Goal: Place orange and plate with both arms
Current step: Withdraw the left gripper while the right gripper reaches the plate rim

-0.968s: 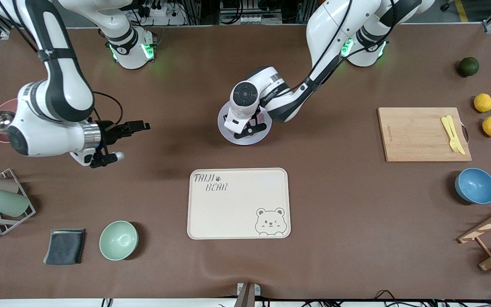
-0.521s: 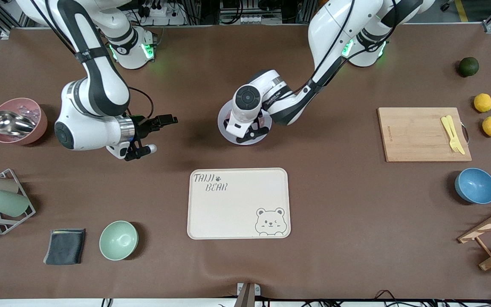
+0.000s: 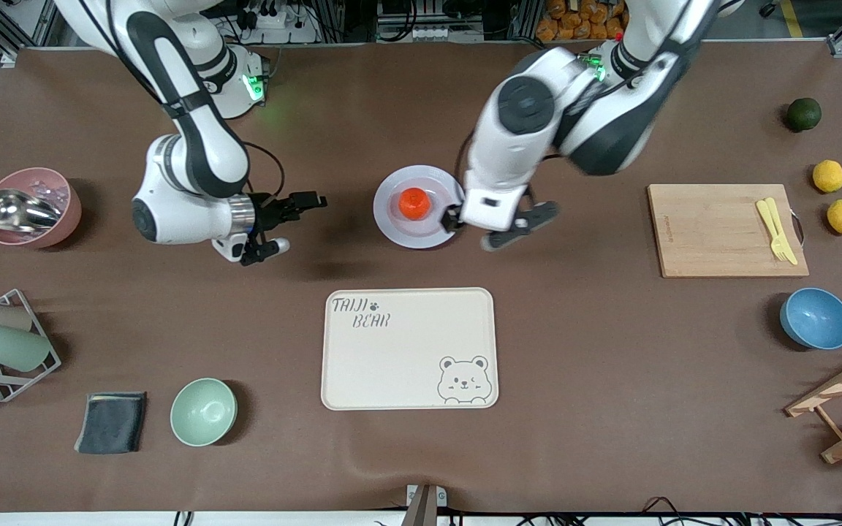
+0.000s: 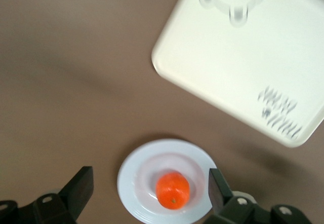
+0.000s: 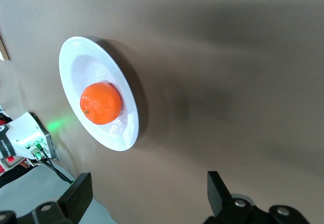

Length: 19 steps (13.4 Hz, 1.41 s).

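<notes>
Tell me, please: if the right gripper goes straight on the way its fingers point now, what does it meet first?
Most likely the plate, at its rim. The open right gripper points along the table toward it, with the orange lying in it. Its height over the table is unclear, so it might pass above the rim.

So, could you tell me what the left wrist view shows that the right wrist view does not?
Only the left wrist view shows the cream bear tray and the open left gripper above the table.

Only the right wrist view shows a robot base with a green light, and the open right gripper in the air, empty.

Both show the orange resting in the middle of the pale plate on the brown table, with no finger touching either.
</notes>
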### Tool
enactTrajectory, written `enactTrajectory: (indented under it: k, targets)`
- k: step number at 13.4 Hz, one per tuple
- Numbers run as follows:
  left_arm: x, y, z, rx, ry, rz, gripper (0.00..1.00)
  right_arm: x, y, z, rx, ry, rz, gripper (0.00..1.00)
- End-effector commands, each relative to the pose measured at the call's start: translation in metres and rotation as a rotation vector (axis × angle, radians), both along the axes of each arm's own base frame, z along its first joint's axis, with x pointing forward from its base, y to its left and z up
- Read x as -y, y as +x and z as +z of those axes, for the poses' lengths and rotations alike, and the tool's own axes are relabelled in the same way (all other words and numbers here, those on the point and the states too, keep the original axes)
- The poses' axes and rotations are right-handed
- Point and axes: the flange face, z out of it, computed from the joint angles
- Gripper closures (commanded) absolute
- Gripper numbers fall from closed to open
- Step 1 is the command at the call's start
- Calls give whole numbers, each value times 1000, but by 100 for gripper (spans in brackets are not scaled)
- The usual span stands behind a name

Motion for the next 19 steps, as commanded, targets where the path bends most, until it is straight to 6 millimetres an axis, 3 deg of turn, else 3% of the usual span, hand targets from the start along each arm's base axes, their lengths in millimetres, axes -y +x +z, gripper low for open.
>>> enactTrajectory:
  k: [1,4,6,10,12,14,19]
  targets:
    - [-68,18,34,40,28,-9,0,-23,-17,-5,27,9,2,0]
    - [-161,49,81,92,93,-109,0,-48,-35,-24,25,-2,-1,0]
    - [-204,57,110,83,119,-153,0,-55,-40,-41,5,-15,-9,0]
    - [-287,54,143,62,138,-201,0,-82,-63,-62,-7,-8,-90,0]
    - [-312,51,149,41,139,-229,0,-100,-77,-72,-7,-12,-115,0]
    - [-316,44,154,27,140,-271,0,-113,-88,-81,-21,2,-140,0]
    - [-333,44,155,23,83,-302,0,-104,-91,-109,-13,59,-159,0]
